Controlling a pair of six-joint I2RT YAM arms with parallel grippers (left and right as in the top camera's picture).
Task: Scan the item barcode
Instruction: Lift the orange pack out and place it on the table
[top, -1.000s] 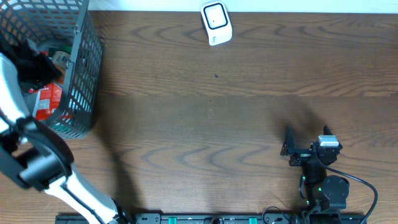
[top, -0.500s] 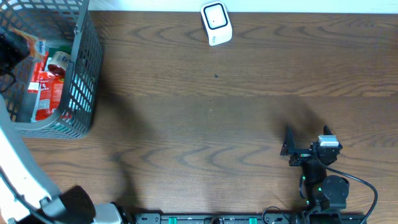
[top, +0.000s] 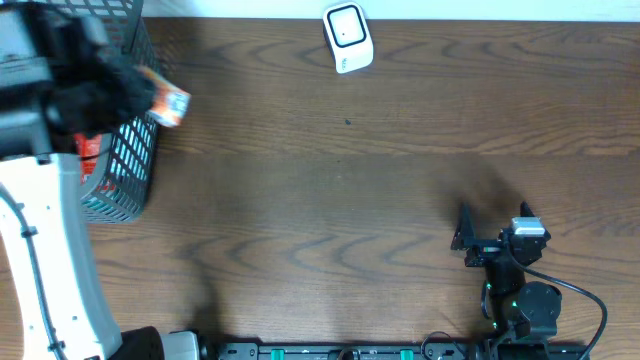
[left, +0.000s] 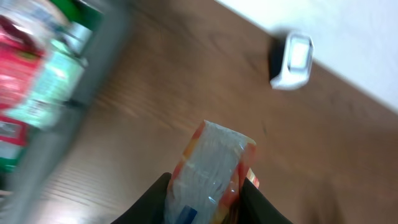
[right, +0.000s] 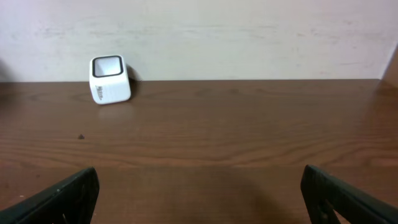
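My left gripper (top: 138, 97) is shut on the item, an orange-edged clear packet (top: 166, 103), and holds it in the air over the right rim of the basket. In the left wrist view the packet (left: 214, 165) sticks out forward between the two dark fingers (left: 152, 199) and shows a small blue mark low down; no barcode can be made out. The white cube scanner (top: 348, 38) stands at the table's far edge, also in the left wrist view (left: 292, 57) and the right wrist view (right: 110, 79). My right gripper (top: 493, 220) rests open and holds nothing near the front right.
A grey mesh basket (top: 138, 160) stands at the far left with red and green packages inside (left: 37, 81). Brown wooden table (top: 340, 200) runs between the basket, the scanner and the right arm. A pale wall backs the table's far edge (right: 249, 31).
The left arm has risen out of the basket with the packet and swung right, over the basket's rim. The right arm has not moved.
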